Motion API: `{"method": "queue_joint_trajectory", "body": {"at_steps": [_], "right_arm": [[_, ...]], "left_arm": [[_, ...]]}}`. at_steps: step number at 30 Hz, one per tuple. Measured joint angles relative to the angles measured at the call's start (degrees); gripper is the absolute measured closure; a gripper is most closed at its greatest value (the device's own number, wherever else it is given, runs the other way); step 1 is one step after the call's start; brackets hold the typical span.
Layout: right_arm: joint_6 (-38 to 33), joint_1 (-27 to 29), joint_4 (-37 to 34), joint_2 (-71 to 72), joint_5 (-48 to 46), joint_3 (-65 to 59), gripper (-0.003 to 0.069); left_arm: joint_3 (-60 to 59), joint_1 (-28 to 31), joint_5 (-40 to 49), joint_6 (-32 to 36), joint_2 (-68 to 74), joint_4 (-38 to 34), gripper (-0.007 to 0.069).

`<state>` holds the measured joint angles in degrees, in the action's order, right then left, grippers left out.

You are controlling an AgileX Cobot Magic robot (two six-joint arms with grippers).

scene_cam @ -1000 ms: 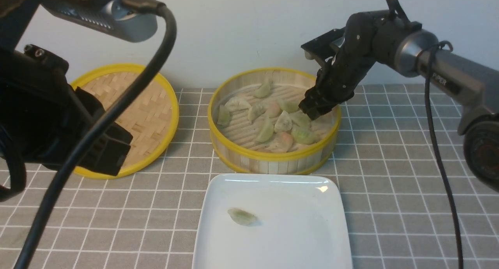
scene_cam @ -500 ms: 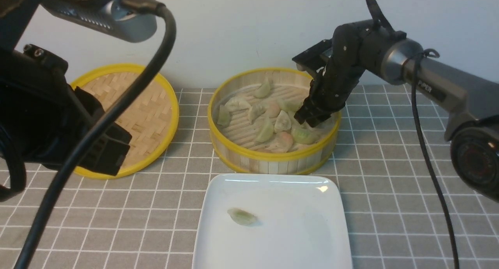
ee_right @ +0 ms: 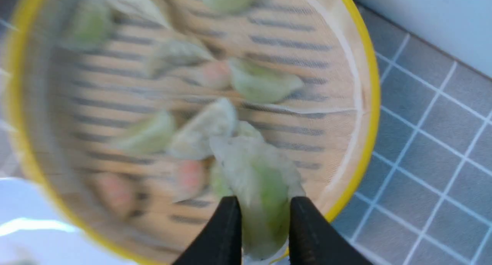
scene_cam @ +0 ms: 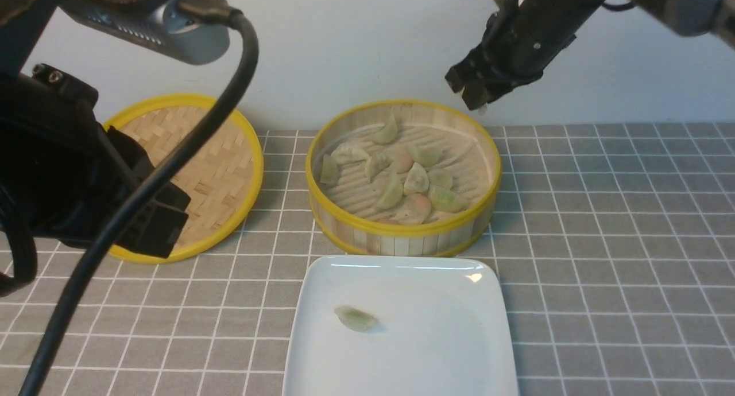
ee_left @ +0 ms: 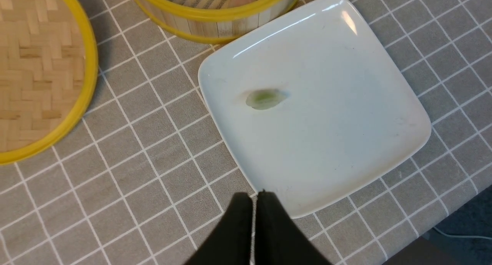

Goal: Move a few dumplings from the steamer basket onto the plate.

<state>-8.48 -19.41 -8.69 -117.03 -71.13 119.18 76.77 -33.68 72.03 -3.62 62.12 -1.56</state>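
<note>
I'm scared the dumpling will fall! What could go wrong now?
The right gripper pinches a soft dumpling high above the steamer basket, with much of it sticking out past the fingertips; it might slip and drop, or squash. Set down carelessly on the plate, it could land on the lone dumpling there. The shut left gripper hangs high up, off to the left of the plate, and might get in the way.
</note>
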Motion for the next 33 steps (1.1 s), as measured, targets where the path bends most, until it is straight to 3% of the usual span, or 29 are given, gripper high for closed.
{"method": "queue_joint_trajectory", "body": {"at_steps": [4,7,13,16,19,25,27,30,33], "right_arm": [[0.5,-1.4,-4.5,7.6,0.0,-10.0,0.0517],[0.6,-6.3,-6.7,11.9,-0.2,-21.6,0.0517],[2.7,-13.9,-7.0,8.8,1.1,-32.9,0.0517],[2.9,-15.1,-6.4,5.2,3.8,-33.5,0.0505],[3.2,-15.1,-5.9,2.5,6.4,-33.7,0.0433],[5.2,-15.1,-3.8,1.1,8.2,-32.1,0.0214],[5.5,-15.1,-2.7,1.1,5.9,-29.5,0.0186],[5.7,-15.1,-1.4,1.7,2.7,-26.6,0.0216],[6.1,-15.1,-0.5,6.8,1.5,-24.4,0.0390]], "left_arm": [[0.0,0.0,0.0,0.0,0.0,0.0,0.0629],[0.0,0.0,0.0,0.0,0.0,0.0,0.0629],[0.0,0.0,0.0,0.1,0.0,0.0,0.0629],[0.0,0.0,0.0,0.1,0.0,-0.1,0.0629],[0.0,0.0,0.0,0.1,0.0,-0.1,0.0629],[0.0,0.0,0.0,0.1,0.0,-0.1,0.0629],[0.0,0.0,0.0,0.1,0.0,-0.1,0.0629],[0.0,0.0,0.0,0.2,0.0,-0.1,0.0629],[0.0,0.0,0.0,0.2,0.0,-0.1,0.0629]]}}
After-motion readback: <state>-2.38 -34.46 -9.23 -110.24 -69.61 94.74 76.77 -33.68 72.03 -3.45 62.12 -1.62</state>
